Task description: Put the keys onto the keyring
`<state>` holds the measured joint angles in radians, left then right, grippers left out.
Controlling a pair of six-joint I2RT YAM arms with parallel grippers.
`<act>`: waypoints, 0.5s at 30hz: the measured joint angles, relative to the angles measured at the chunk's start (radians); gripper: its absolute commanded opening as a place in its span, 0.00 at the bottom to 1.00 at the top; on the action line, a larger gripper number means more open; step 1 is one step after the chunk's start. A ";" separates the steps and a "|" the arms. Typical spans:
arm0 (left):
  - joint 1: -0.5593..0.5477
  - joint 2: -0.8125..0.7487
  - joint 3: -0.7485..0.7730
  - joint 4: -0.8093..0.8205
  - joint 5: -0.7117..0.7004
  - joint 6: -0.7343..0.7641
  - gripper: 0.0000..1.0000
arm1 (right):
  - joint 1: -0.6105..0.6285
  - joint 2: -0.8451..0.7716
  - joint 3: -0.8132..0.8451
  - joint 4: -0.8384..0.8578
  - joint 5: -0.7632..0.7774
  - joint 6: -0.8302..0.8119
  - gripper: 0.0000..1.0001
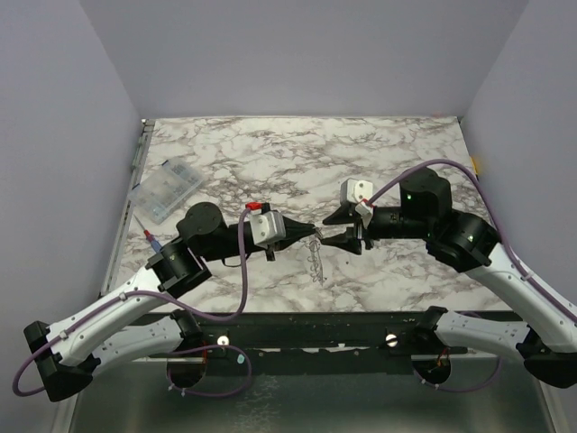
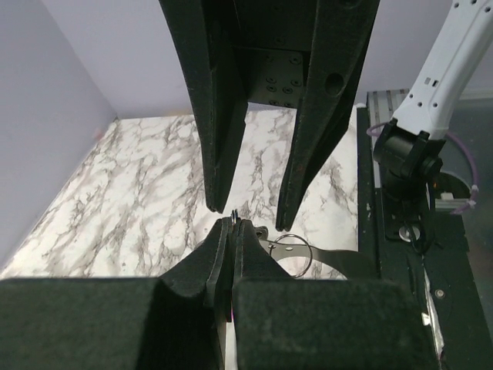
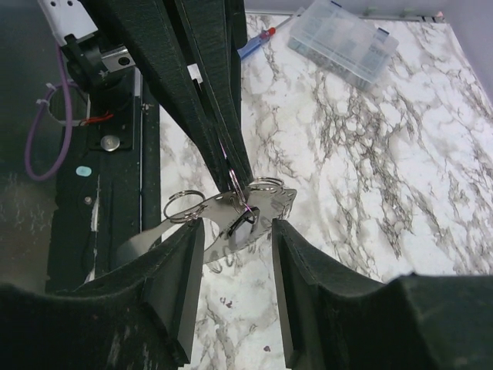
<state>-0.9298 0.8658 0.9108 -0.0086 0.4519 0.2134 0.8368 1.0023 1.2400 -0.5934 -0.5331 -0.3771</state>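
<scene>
left claw (image 3: 237,182) pinched shut on the keyring (image 3: 185,206), with the bunch hanging off its tips near centre, a little toward 6 o'clock. right claw (image 3: 236,230) half open at 3 o'clock of the bunch, straddling the keys (image 3: 216,210), gripping nothing. threading seemingly under way; cannot tell if any key is fully on. counted: several keyring hoops, one or two flat silver keys, one clear compartment box (image 1: 167,189) at 10 o'clock.

The table (image 1: 361,153) is smooth and marble-patterned, the box (image 1: 169,188) clear plastic, the keyring (image 3: 266,183) shiny metal.
</scene>
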 measured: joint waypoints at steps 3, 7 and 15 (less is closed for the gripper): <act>0.000 -0.027 -0.036 0.060 -0.006 -0.026 0.00 | 0.000 0.004 0.006 0.008 -0.014 0.003 0.43; 0.000 -0.056 -0.080 0.149 -0.014 -0.066 0.00 | 0.000 0.014 0.014 0.024 -0.031 0.004 0.42; 0.000 -0.066 -0.120 0.255 -0.014 -0.127 0.00 | 0.000 0.039 0.037 0.054 -0.062 0.004 0.40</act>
<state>-0.9298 0.8001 0.7906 0.2466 0.4374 0.0860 0.8368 1.0409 1.2766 -0.5392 -0.5953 -0.3733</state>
